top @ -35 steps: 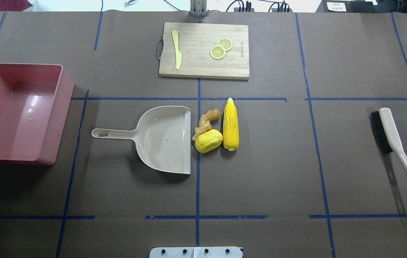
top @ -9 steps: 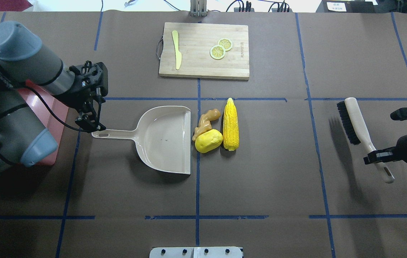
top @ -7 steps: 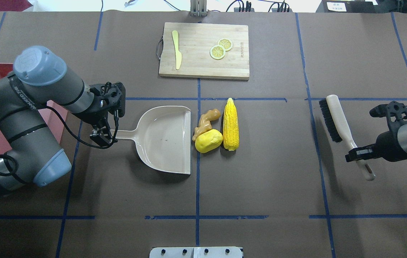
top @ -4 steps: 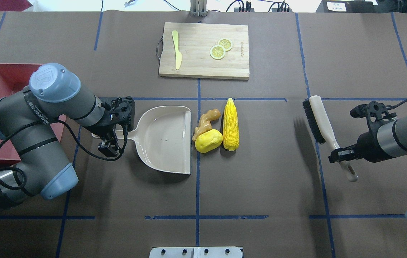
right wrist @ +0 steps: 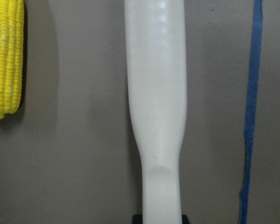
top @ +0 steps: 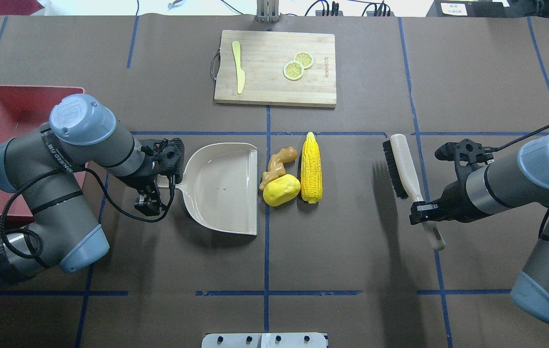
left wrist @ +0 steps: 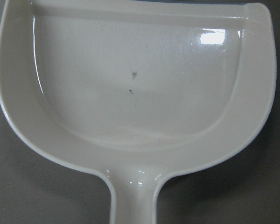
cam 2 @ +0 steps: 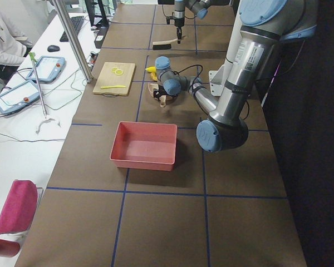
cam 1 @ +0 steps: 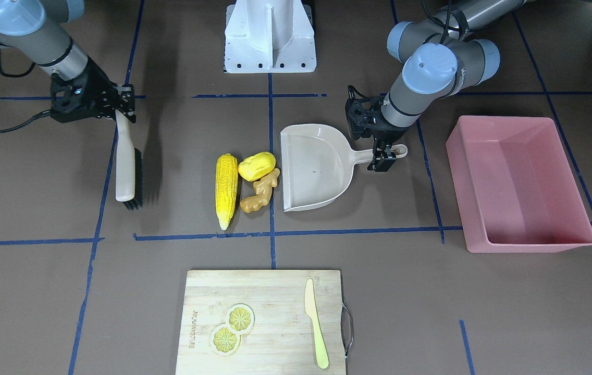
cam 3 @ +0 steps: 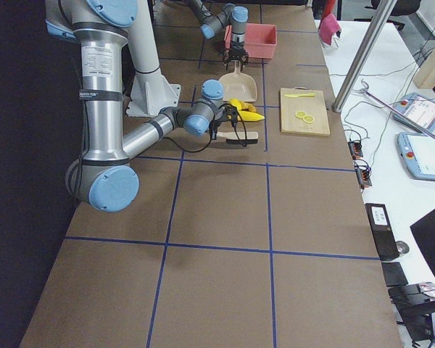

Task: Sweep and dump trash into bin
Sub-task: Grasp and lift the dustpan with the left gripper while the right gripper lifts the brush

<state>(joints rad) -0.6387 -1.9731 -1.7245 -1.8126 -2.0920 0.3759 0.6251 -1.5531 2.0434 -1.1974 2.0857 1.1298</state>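
The brown-papered table (top: 352, 251) is crossed by blue tape lines. The left arm (top: 37, 193) is bent sharply at the elbow and reaches in from the robot's left, its wrist turned downward over the handle of the dustpan (top: 221, 188). The left gripper (cam 1: 382, 156) is set astride that handle, near its end; whether it is clenched on the handle cannot be told. The right arm (top: 521, 179) is stretched in low from the robot's right. The right gripper (top: 424, 210) is clamped on the thin handle of the brush (top: 407, 164), which is held off the table, bristles turned toward the trash, with a shadow cast beside it.

The pink bin (cam 1: 530, 245) is placed at the robot's left end, well apart from the trash; only its glossy floor and walls are seen inside. The cutting board (top: 274, 87) carries two lemon slices (top: 297, 65) and a knife (top: 238, 67). The dustpan lies flat, a few dark specks on its inner surface, its open lip turned toward the trash.

The corn cob (top: 311, 166) is laid parallel to that lip, between dustpan and brush. The yellow lump (top: 281, 190) and the ginger piece (top: 279, 164) are lodged between cob and lip, just beside the lip, all on the table.
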